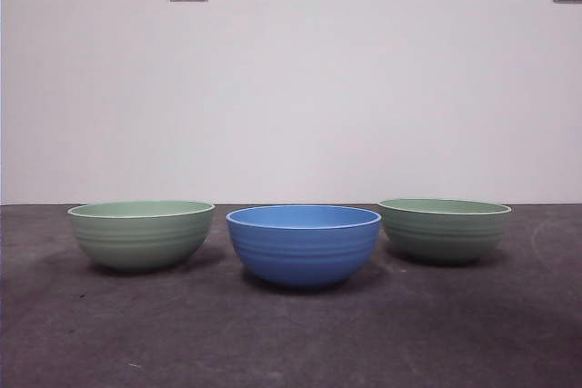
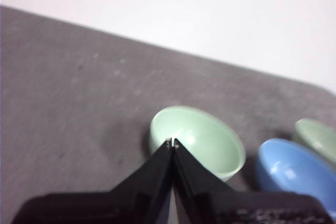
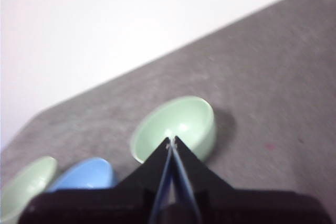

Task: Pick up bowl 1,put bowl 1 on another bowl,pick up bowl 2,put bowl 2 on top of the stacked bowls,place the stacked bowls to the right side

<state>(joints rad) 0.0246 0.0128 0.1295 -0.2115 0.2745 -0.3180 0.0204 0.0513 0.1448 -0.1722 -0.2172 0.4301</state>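
Blue and ribbed, another bowl point(image 1: 304, 244) stands upright in the middle of the dark grey table point(image 1: 291, 343) in the front view; a pale green bowl point(image 1: 142, 233) sits close by on one side and a second pale green bowl point(image 1: 445, 229) on the other, none touching, nothing stacked; no arm shows here.

Left wrist view: the left gripper point(image 2: 171, 144) has its jaws pressed together, holding nothing; it hangs back from one green bowl point(image 2: 198, 140); the blue bowl point(image 2: 294, 171) lies beyond that, with the other green one point(image 2: 317, 137) farther still.

Right wrist view: the right gripper point(image 3: 171, 141) is likewise pressed together and empty, held back from the green bowl point(image 3: 176, 127) nearest it; the blue bowl point(image 3: 84, 174) and the far green bowl point(image 3: 26, 187) lie off to its side.
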